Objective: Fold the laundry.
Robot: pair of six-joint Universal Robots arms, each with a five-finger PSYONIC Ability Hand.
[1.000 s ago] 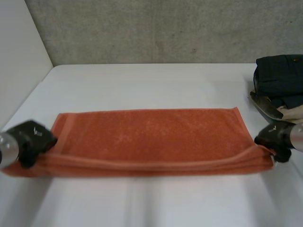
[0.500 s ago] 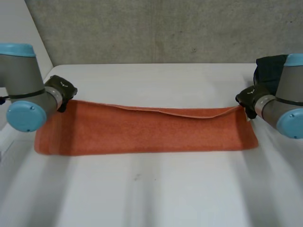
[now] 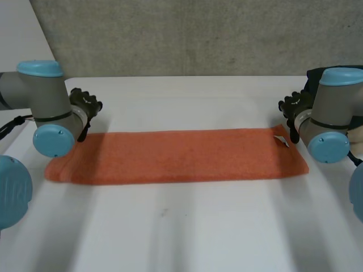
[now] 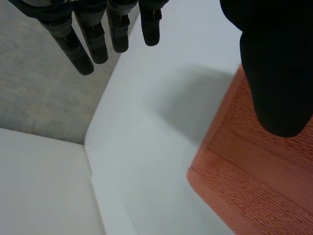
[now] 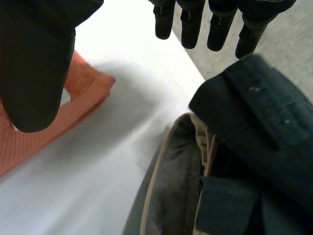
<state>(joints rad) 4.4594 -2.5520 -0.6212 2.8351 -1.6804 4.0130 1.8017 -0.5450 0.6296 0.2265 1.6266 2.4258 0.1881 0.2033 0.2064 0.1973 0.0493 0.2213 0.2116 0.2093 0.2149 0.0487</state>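
An orange towel (image 3: 176, 156) lies folded into a long narrow strip across the middle of the white table (image 3: 181, 226). My left hand (image 3: 85, 105) hovers just beyond the strip's far left corner, fingers (image 4: 98, 39) straight and spread, thumb (image 4: 274, 73) over the towel corner (image 4: 254, 181), holding nothing. My right hand (image 3: 294, 107) hovers at the far right corner, fingers (image 5: 215, 24) straight, thumb (image 5: 34, 63) above the towel's corner (image 5: 83, 88), also empty. A small white tag (image 3: 282, 141) shows at the right end.
A pile of dark clothes (image 3: 346, 79) sits at the table's right edge; under my right hand it shows as dark blue garments (image 5: 254, 147) with a grey and beige piece (image 5: 171, 186). A grey wall (image 3: 187, 34) stands behind the table.
Both hands carried the near edge of the towel over to the far edge, let go and opened. The towel now lies flat as a narrower strip.
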